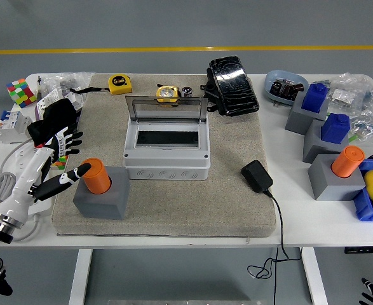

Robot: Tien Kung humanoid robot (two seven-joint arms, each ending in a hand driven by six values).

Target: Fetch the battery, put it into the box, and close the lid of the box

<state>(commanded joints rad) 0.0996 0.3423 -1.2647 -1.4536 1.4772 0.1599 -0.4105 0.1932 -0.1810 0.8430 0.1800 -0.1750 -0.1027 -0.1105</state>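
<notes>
Head view shows a white table (288, 222) carrying a beige mat (237, 203), where a grey box (167, 155) sits mid-mat with its clear lid (167, 109) raised open at the back. At the mat's front left, an orange cylindrical battery (97, 176) stands upright in a grey block (100, 200). The left hand (58, 171) reaches in from the left, fingers loosely spread and empty, one fingertip (84, 168) just touching the battery; the right hand barely shows at the bottom right corner, fingers unreadable.

Box (166, 152): lid raised, set mid-mat (237, 203).
Battery (97, 175): orange, seated in grey block (100, 202), near-left.
Left hand (58, 162): fingers spread, 1 fingertip (84, 168) touching battery.
</notes>
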